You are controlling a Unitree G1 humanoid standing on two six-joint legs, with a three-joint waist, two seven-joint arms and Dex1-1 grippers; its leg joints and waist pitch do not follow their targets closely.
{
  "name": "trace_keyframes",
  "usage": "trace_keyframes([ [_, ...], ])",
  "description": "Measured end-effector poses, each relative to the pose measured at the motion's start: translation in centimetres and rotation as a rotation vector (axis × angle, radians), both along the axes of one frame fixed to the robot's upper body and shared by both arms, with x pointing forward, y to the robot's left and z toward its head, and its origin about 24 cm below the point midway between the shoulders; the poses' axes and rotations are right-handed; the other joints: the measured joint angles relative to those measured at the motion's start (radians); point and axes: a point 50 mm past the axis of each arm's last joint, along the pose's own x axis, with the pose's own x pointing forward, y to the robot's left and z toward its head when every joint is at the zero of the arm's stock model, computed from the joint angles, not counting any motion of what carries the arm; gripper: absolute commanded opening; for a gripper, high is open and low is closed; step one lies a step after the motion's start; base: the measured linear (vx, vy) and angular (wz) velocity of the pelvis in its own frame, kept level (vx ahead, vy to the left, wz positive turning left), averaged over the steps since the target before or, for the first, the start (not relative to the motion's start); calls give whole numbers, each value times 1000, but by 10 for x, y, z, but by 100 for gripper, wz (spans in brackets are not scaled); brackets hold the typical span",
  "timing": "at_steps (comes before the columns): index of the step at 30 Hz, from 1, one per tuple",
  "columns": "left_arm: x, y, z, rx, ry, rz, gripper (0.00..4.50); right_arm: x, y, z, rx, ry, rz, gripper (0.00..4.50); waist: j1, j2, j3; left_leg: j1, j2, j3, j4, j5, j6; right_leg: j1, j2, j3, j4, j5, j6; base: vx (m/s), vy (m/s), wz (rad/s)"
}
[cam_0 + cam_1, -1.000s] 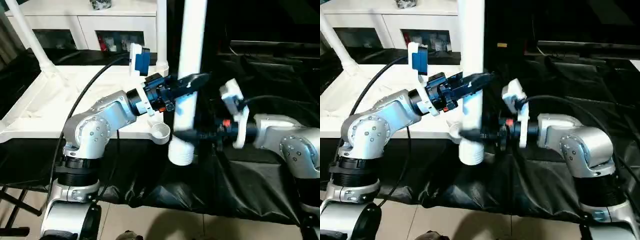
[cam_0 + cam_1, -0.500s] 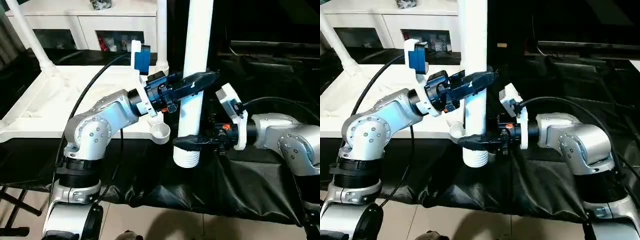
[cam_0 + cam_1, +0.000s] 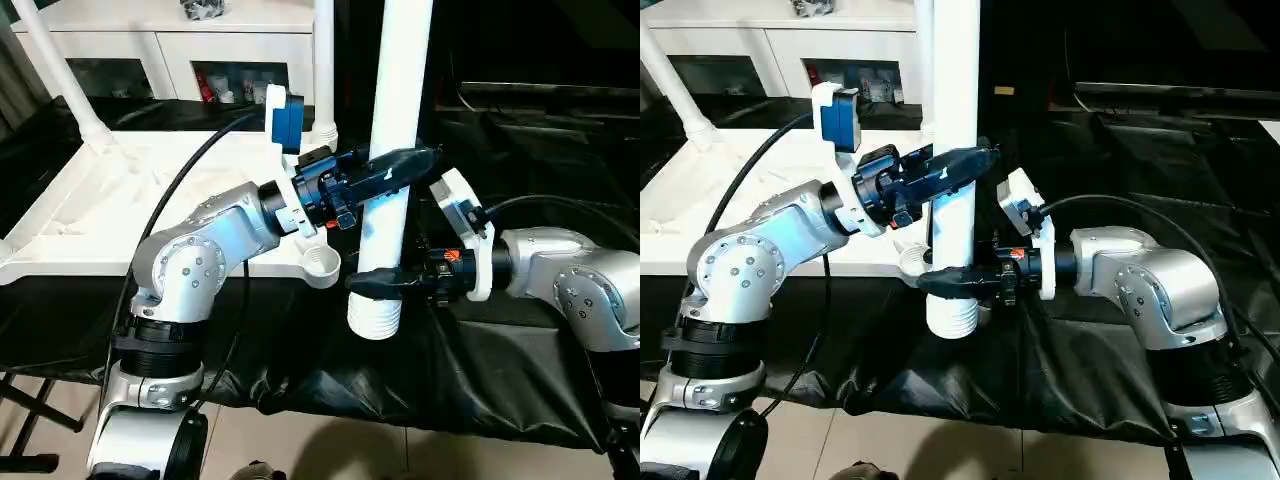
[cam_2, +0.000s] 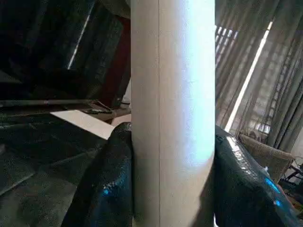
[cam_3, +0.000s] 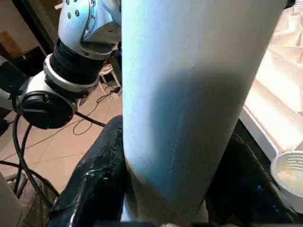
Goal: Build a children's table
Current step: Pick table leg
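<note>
The white tabletop [image 3: 120, 200] lies upside down on the left, ribbed side up, with an empty round corner socket [image 3: 322, 265] at its near right corner. A long white leg [image 3: 400, 80] stands upright just right of that socket, its ribbed end [image 3: 374, 320] hanging below socket level. My left gripper [image 3: 400, 165] is shut on the leg's middle; in the left wrist view the fingers [image 4: 111, 179] press both sides of the leg [image 4: 173, 113]. My right gripper [image 3: 380, 283] is shut on the leg just above its ribbed end, and its fingers [image 5: 102, 175] flank the tube [image 5: 189, 94].
Two more legs [image 3: 60, 75] [image 3: 323, 60] stand in the tabletop's far sockets. A white cabinet [image 3: 180, 50] is behind. Black cloth [image 3: 400, 390] covers the surface under the held leg and to the right. The floor lies below the near edge.
My right gripper has closed around the leg's lower part. The leg has shifted slightly right and stands steadier. My left gripper keeps its grip.
</note>
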Motion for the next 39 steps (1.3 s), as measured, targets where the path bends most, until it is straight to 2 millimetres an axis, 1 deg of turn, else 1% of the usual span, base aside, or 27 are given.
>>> trace_keyframes([
  [7, 0, -1, 0, -2, 0, 5, 184, 0, 0, 0, 2, -1, 0, 188, 0, 0, 0, 0, 0, 0, 0, 0, 0, 0, 0, 0, 0, 0, 0, 0, 0, 0],
  [8, 0, -1, 0, -3, 3, 8, 219, 0, 0, 0, 2, 0, -1, 188, 0, 0, 0, 0, 0, 0, 0, 0, 0, 0, 0, 0, 0, 0, 0, 0, 0, 0],
  [10, 1, -2, 0, -3, 11, 17, 254, 1, -1, -1, 4, 3, -4, 188, 1, 0, 0, 0, 0, 0, 1, 0, 0, 0, 0, 0, 0, 0, 0, 0, 0, 0],
  [14, 2, -3, 4, -39, 3, 37, 263, 1, 2, -2, 10, 4, 1, 188, 0, 0, 0, 0, 0, 0, 1, 0, 0, 0, 0, 0, 0, 1, 0, 0, 0, 0],
  [15, 3, -2, 7, -56, -13, 47, 278, 0, 3, -2, 14, 5, 5, 188, 0, 0, 0, 0, 0, 0, 1, 0, 0, 0, 0, 0, 0, 1, 0, 0, 0, 0],
  [17, 3, -1, 9, -79, -21, 59, 281, 0, 4, -2, 15, 4, 6, 188, 1, 0, 0, 0, 0, 0, 1, 0, 0, 0, 0, 0, 0, 1, 0, 0, 0, 0],
  [18, 6, 0, 12, -136, -5, 79, 281, 0, 3, -2, 15, 3, 3, 188, 1, 0, 0, 0, 0, 0, 1, 0, 0, 0, 0, 0, 0, 1, -1, 0, 0, 0],
  [20, 12, 3, 24, -230, -5, 125, 281, 1, 4, -3, 18, 3, -3, 188, 3, 0, 0, -1, 0, 0, 2, 0, 1, 0, 0, 0, 0, 1, -1, 0, 0, 0],
  [21, 15, 6, 33, -289, -12, 150, 281, 1, 5, -3, 20, 3, -7, 188, 4, 0, 0, -1, 0, 0, 3, 1, 1, 0, 0, 0, 0, 2, -1, 0, 0, 0],
  [23, 22, 15, 46, -380, -15, 206, 281, 1, 4, -4, 36, 1, -24, 188, 6, -2, -1, 0, 0, 0, 3, 1, 1, 1, 0, 0, 0, 2, -1, 0, 0, 0],
  [26, 26, 29, 50, -456, -3, 256, 281, 1, 2, -4, 52, -2, -44, 188, 6, -2, -1, 0, 0, 0, 3, 1, 1, 1, 0, 0, 0, 2, -1, 0, 0, 0],
  [27, 28, 35, 50, -498, 19, 265, 281, 2, 2, -3, 76, -9, -63, 188, 9, -1, -1, 0, 0, 0, 3, 1, 1, 1, 0, 0, 0, 2, -1, 0, 0, 0],
  [30, 32, 44, 55, -553, 30, 308, 281, 4, 1, -2, 103, -33, -117, 188, 18, -2, -1, -1, 0, 0, 4, 1, 2, 0, 0, 0, 0, 3, -1, 0, 0, 0],
  [31, 32, 47, 57, -553, 24, 325, 281, 5, 0, -1, 112, -41, -138, 188, 21, -2, -1, -1, 0, 0, 4, 1, 2, 0, 0, 0, 0, 3, -1, 0, 0, 0],
  [32, 34, 49, 57, -513, 12, 372, 281, 5, -1, 1, 121, -59, -173, 188, 23, -2, -1, 0, 0, 0, 4, 1, 2, 0, 0, 0, 0, 3, -1, 0, 0, 0],
  [34, 38, 56, 54, -380, -38, 500, 281, 8, -3, 2, 124, -104, -259, 188, 24, -1, -1, 0, 0, 0, 3, 1, 1, 0, 0, 0, 0, 3, 0, 0, 0, 0],
  [35, 37, 64, 41, -201, -123, 632, 281, 11, -2, 2, 102, -161, -378, 188, 22, 1, -3, 1, 1, 0, 2, 1, 1, 1, 0, 0, 0, 3, 1, 0, 0, 0],
  [36, 37, 67, 27, -99, -143, 690, 281, 13, -5, 1, 96, -197, -466, 188, 20, 2, -4, 1, 1, 0, 2, 0, 0, 1, 0, 0, -1, 2, 3, 0, 0, 0],
  [38, 35, 69, -4, 33, -99, 745, 281, 16, -11, -2, 83, -227, -604, 188, 20, 0, -3, -1, 1, 0, 1, -1, -5, -1, 0, 0, -1, 3, 4, 0, 0, 0],
  [39, 33, 70, -24, 94, -50, 757, 281, 16, -14, -6, 79, -221, -670, 188, 21, 0, -3, -1, 1, 0, 1, -1, -5, -1, 0, 0, -1, 3, 4, 0, 0, 0],
])
